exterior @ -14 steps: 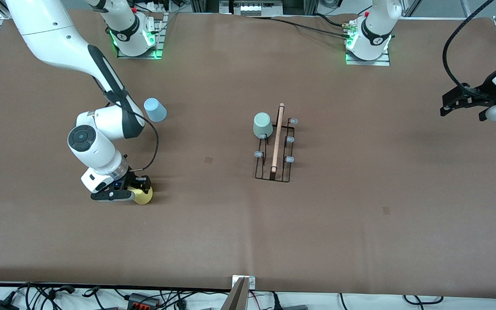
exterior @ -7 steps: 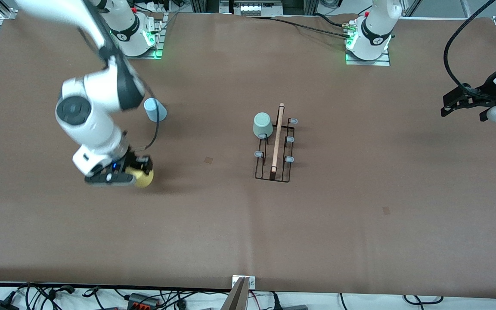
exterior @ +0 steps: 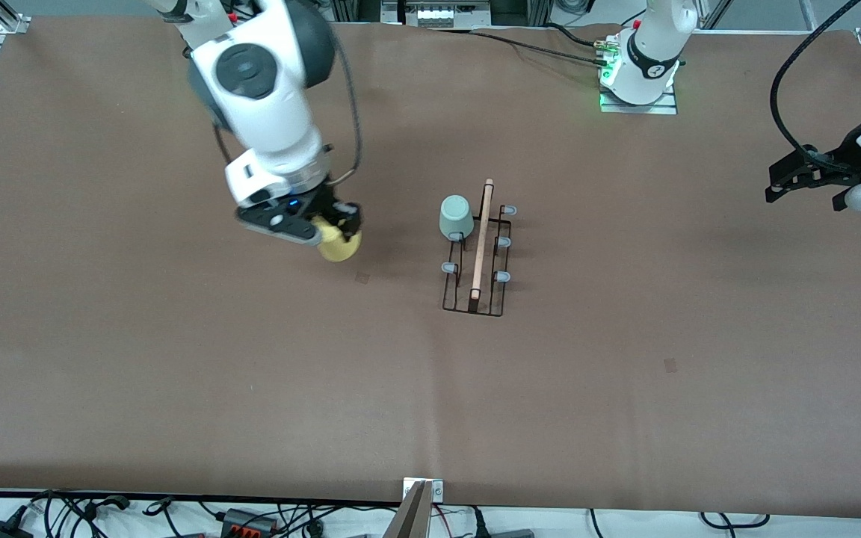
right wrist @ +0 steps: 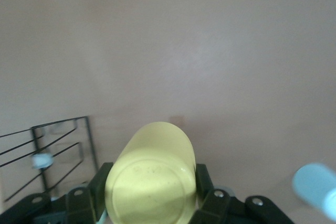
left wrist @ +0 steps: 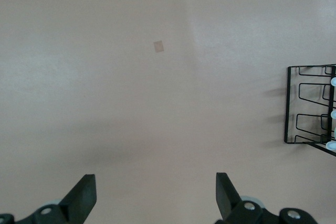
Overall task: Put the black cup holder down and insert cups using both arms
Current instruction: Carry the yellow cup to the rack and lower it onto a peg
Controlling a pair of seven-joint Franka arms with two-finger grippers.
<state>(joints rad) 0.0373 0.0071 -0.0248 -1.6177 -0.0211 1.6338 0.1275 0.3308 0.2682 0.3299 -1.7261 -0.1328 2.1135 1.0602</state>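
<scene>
My right gripper [exterior: 332, 229] is shut on the yellow cup [exterior: 341, 245] and holds it in the air over bare table, beside the black cup holder [exterior: 475, 258] toward the right arm's end. The right wrist view shows the yellow cup [right wrist: 152, 171] clamped between the fingers, with the holder [right wrist: 58, 145] close by. A sage green cup [exterior: 457, 216] sits upside down on one peg of the holder. The light blue cup [right wrist: 315, 187] shows only in the right wrist view; the arm hides it in the front view. My left gripper [exterior: 772, 187] is open and empty, and waits up at the left arm's end.
The holder's wooden rod handle [exterior: 481, 243] runs along its top, with grey-tipped pegs [exterior: 501, 277] free on both sides. The left wrist view shows the open gripper [left wrist: 155, 198] over bare brown table, with the holder [left wrist: 312, 106] at the frame's edge. Cables lie along the table's near edge.
My right gripper has lifted the yellow cup off the table and carried it toward the holder, away from the front camera. The left arm has not moved.
</scene>
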